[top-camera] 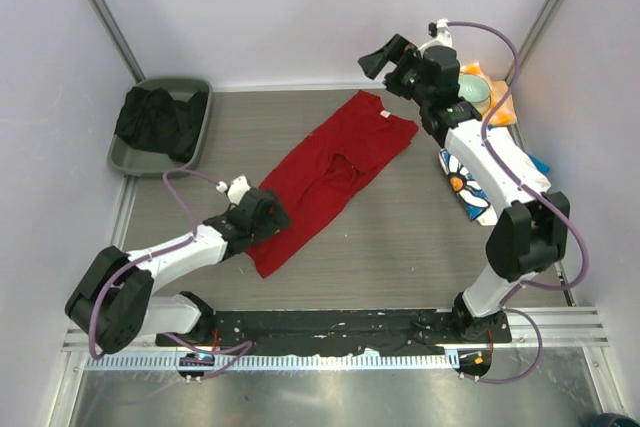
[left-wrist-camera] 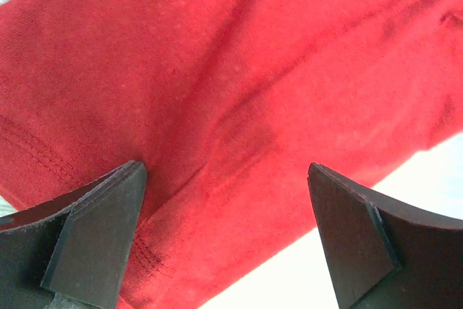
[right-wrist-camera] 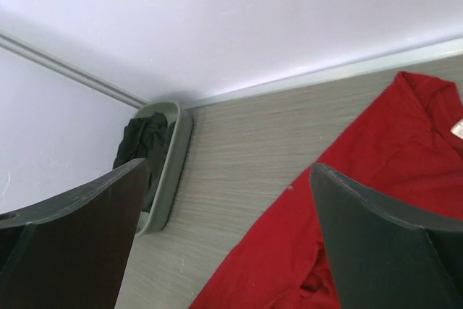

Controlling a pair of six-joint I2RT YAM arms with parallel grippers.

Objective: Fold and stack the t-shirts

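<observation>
Your left hand (left-wrist-camera: 226,171), jaws spread wide and gripping nothing, hovers low over the hem end of the red t-shirt (top-camera: 335,172). The shirt lies stretched out on the surface (top-camera: 420,267), a little rumpled, its sides already folded in to make a long narrow strip. Your right hand (top-camera: 392,59), likewise released and empty, hangs raised just beyond the red shirt's collar. The daisy-print t-shirt (top-camera: 468,192) lies to the red shirt's right, under that arm. Neither is fully folded yet.

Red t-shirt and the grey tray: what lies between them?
Nothing: bare tabletop runs from the tray to the red t-shirt, shown in top external and right wrist views.
</observation>
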